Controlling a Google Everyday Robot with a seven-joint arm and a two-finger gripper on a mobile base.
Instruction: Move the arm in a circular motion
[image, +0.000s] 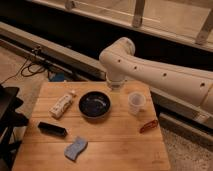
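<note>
The cream-white arm reaches in from the right edge, its thick tube marked with small dark dots. Its bulbous elbow hangs over the table's far edge. A short wrist points down from it. The gripper is at the wrist's lower end, just behind the dark bowl and left of the clear cup. It touches neither of them.
On the wooden table lie a white bottle, a black bar, a blue sponge and a small red object. A dark stand is at the left. Cables lie on the floor behind.
</note>
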